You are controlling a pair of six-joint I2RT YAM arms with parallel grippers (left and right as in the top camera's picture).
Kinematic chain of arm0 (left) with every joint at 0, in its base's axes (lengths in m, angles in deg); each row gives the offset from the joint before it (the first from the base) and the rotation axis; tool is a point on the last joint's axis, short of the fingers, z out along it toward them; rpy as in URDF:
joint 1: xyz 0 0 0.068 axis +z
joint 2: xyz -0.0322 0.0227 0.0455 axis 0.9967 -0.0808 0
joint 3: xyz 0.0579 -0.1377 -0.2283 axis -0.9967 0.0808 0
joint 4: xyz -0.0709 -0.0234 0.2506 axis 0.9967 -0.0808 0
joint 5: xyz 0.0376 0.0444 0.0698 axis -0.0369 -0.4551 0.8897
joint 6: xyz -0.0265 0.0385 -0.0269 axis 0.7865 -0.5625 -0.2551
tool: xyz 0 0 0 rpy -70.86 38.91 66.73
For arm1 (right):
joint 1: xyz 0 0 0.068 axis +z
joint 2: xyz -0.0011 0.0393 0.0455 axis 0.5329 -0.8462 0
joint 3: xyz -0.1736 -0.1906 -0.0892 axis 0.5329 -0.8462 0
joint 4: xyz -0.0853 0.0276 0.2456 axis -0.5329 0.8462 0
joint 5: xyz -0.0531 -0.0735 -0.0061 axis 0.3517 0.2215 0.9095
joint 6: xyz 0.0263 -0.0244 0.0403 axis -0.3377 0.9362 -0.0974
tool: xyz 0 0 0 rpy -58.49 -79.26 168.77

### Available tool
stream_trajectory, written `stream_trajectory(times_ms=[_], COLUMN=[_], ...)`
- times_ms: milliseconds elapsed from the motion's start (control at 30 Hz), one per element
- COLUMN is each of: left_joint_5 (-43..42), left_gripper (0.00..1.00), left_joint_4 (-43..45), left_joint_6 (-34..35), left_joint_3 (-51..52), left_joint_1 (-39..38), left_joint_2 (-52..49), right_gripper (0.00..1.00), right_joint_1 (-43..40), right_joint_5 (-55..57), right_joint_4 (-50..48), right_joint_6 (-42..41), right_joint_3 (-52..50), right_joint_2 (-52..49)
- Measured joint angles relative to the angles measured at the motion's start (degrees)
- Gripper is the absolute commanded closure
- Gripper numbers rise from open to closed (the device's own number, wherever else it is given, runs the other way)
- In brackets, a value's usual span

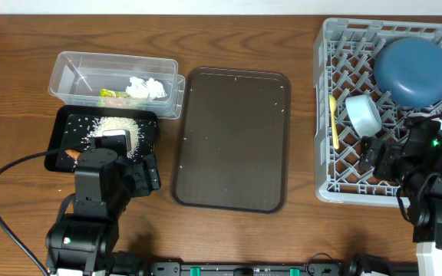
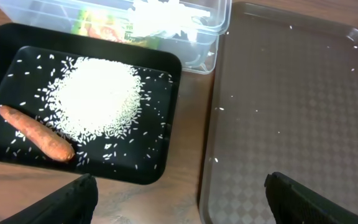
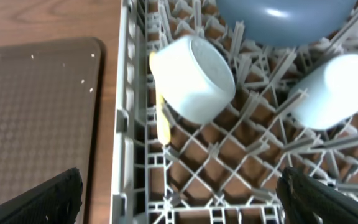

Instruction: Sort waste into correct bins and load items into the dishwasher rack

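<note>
Overhead, the grey rack (image 1: 324, 115) stands at the right edge of the table; the dark blue bowl (image 1: 413, 70) lies upside down in its far half, towards the far right corner; the white-and-light-blue bowl (image 1: 363, 113) lies tipped on its side just in front of the dark blue one, near the rack's left edge; the pale yellow spoon (image 1: 334, 123) lies along that left edge, just beside the bowl; in the right wrist view a light blue cup (image 3: 334, 90) rests among the pegs to the bowl's right, apart from it.

The right gripper (image 3: 182, 186) hangs over the near part of the rack, fingers spread wide with nothing between them.

Towards the far left corner of the table sits the clear tub (image 1: 67, 65), holding the tissue (image 1: 146, 88) and the wrapper (image 1: 112, 96); the black tray (image 2: 166, 68) lies just in front of it, with rice (image 2: 98, 96) heaped at its middle and the carrot stick (image 2: 36, 134) by its near left corner; the brown tray (image 1: 232, 138) fills the middle of the table, a few grains on it.

The left gripper (image 2: 182, 186) hovers over the black tray's near right corner, fingers apart and empty.
</note>
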Motion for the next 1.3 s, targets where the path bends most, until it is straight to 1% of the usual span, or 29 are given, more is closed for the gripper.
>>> stream_trajectory(times_ms=[267,833,1000,1100,1167,1300], left_joint_5=[0.2,0.2,0.2,0.2,0.2,0.22], left_gripper=[0.08,0.06,0.06,0.06,0.06,0.06], left_joint_4=[-0.04,-0.07,-0.09,-0.09,-0.09,-0.11], left_joint_6=[0.17,0.17,0.17,0.17,0.17,0.17], left_joint_3=[0.0,0.0,0.0,0.0,0.0,0.02], left_joint_1=[0.0,0.0,0.0,0.0,0.0,0.0], left_joint_2=[-0.35,-0.37,-0.37,-0.37,-0.37,-0.37], right_gripper=[0.01,0.01,0.01,0.01,0.01,0.01], right_joint_1=[0.0,0.31,5.7,9.62,10.27,10.91], right_joint_5=[0.02,0.11,0.39,0.72,0.94,1.7], right_joint_4=[2.51,2.6,3.15,3.15,0.52,-13.6], right_joint_6=[0.0,0.0,0.0,0.04,0.04,0.11], right_joint_3=[-0.02,-0.13,-0.48,-0.83,-1.88,-9.6], right_joint_2=[-0.02,0.07,2.89,7.85,11.19,19.54])
